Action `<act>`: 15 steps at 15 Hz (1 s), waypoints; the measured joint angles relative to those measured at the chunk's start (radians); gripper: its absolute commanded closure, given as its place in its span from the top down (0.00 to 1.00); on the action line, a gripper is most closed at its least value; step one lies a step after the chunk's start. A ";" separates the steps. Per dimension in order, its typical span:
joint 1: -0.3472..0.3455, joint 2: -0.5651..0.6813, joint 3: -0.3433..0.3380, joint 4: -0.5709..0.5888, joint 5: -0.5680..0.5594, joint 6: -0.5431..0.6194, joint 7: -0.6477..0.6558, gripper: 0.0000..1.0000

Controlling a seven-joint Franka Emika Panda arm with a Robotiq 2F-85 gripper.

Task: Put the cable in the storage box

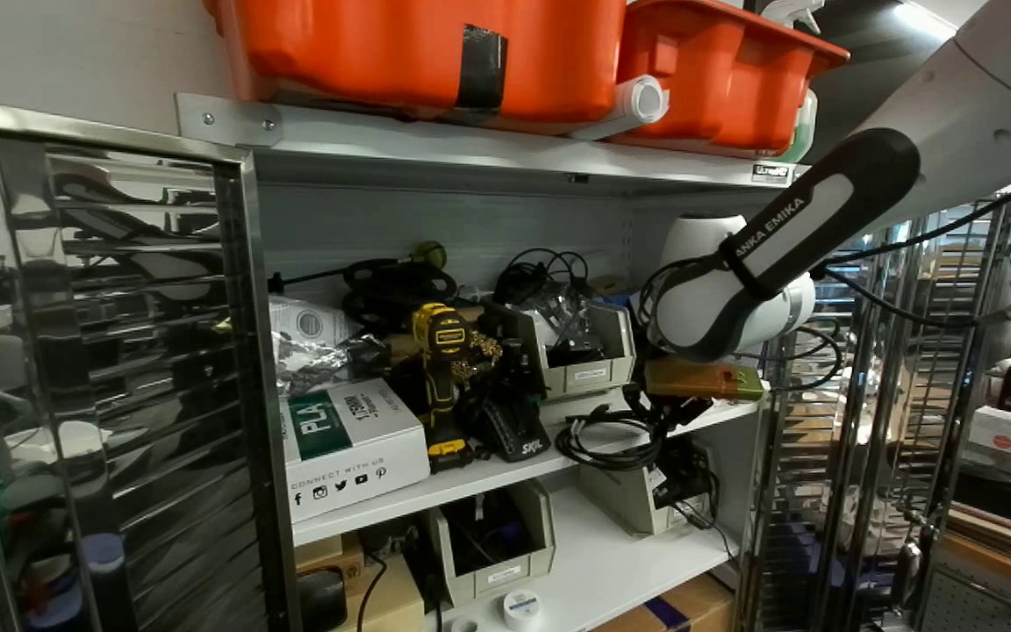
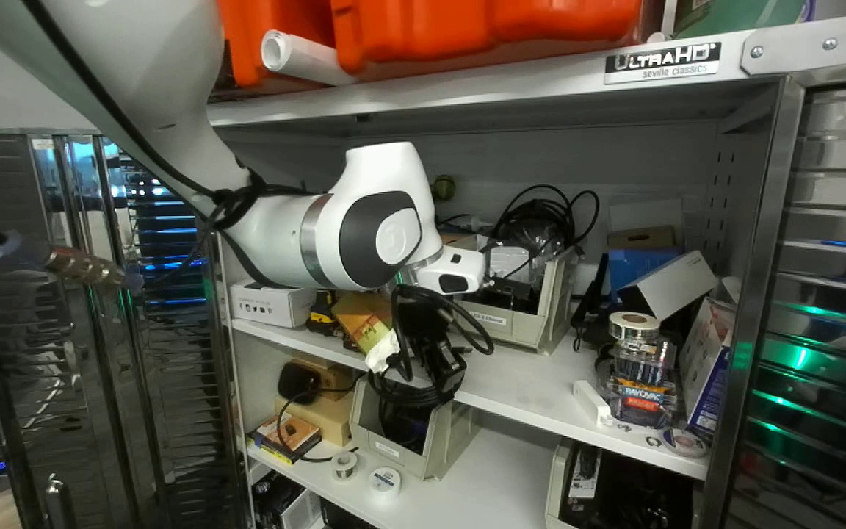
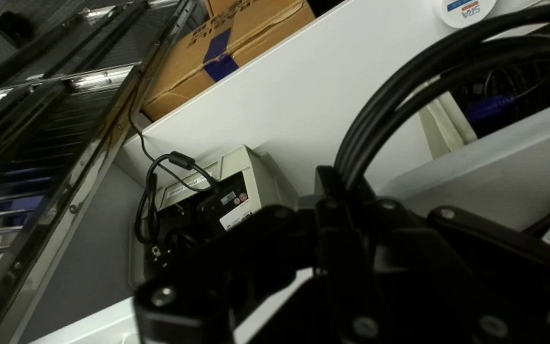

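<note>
The black cable [image 3: 365, 125] is held as a coil in front of the middle shelf [image 2: 518, 382], w/ its strands clamped btw the tips of the gripper [image 3: 345, 185]. Whether the loop touches the front edge of the middle shelf can't be told. It isn't boxed yet. Three open boxes can be seen: the adapter box [image 3: 263, 181] and the second low box [image 2: 408, 461] beneath the middle shelf, the upper box [image 2: 526, 330] on it. Which is meant isn't stated; the adapter box is prob. the best fit, judging by the power brick [image 3: 225, 193] in it.

For the carry, a firm grip is needed — a coil like this will prob. swing. The loop should first be drawn clear of the middle shelf's edge, then lowered, b/c a straight drop could be snagged there. Entry is best made from the front, w/ the hanging part of the loop passed over the rim first. The cable should be let go only once the whole coil is inside — then the gripper should be backed out slowly.
</note>
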 measured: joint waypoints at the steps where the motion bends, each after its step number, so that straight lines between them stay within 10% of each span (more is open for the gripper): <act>1: 0.000 -0.012 -0.004 -0.005 -0.016 0.006 0.003 0.03; 15: -0.051 -0.223 -0.065 -0.139 -0.426 0.259 0.327 0.02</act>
